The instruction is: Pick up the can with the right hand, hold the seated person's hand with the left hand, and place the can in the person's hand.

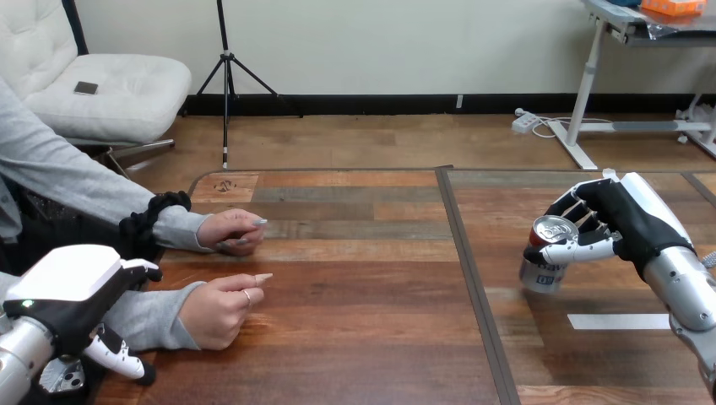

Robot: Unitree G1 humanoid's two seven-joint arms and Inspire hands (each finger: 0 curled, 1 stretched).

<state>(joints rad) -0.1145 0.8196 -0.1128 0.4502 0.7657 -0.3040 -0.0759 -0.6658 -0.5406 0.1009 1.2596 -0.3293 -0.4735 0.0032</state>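
A silver can point(545, 261) with a red rim stands tilted at the right of the wooden table point(363, 337), seemingly lifted slightly off it. My right hand point(621, 221) is shut on the can, fingers and thumb curled round its upper part. My left hand point(76, 291) is at the lower left, its back towards the camera, beside the sleeve of the person's nearer arm and apart from their hand. The person's nearer hand point(221, 308) rests loosely curled on the table. The person's farther hand point(232, 229) lies on the table behind it.
A dark seam point(469, 278) runs front to back between the two table halves. A strip of white tape point(618, 321) lies on the table below my right forearm.
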